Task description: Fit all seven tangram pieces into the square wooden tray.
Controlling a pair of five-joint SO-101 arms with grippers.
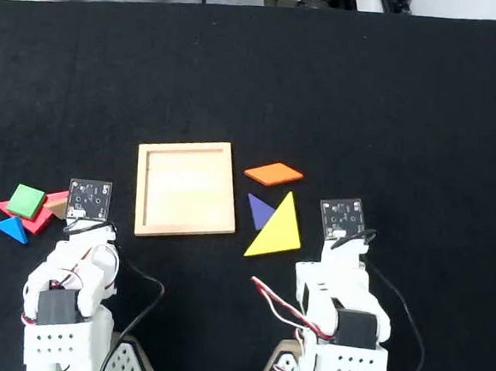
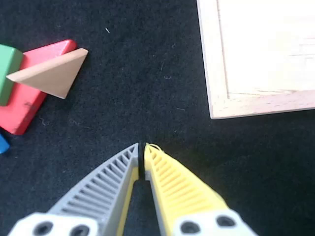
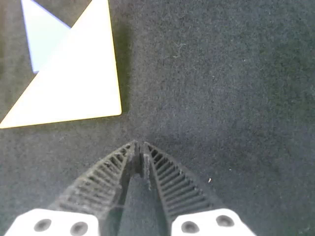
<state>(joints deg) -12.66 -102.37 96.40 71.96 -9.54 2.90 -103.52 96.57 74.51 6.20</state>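
The square wooden tray [image 1: 141, 190] lies in the middle of the black table with nothing in it. Right of it lie an orange parallelogram [image 1: 273, 174], a small purple triangle [image 1: 260, 210] and a large yellow triangle [image 1: 279, 229]. At the far left a green square [image 1: 26, 201] and a tan triangle rest on a red triangle [image 1: 37, 220], with a blue triangle [image 1: 11, 229] beside them. My left gripper [image 2: 142, 147] is shut and empty, between the tan triangle [image 2: 51, 73] and the tray corner [image 2: 216, 105]. My right gripper [image 3: 140, 146] is shut and empty, just off the yellow triangle [image 3: 74, 83].
Both arms stand at the near edge, the left arm [image 1: 84, 250] by the left pile and the right arm [image 1: 340, 270] right of the yellow triangle. Cables trail between the bases. Bare black cloth stretches behind the tray.
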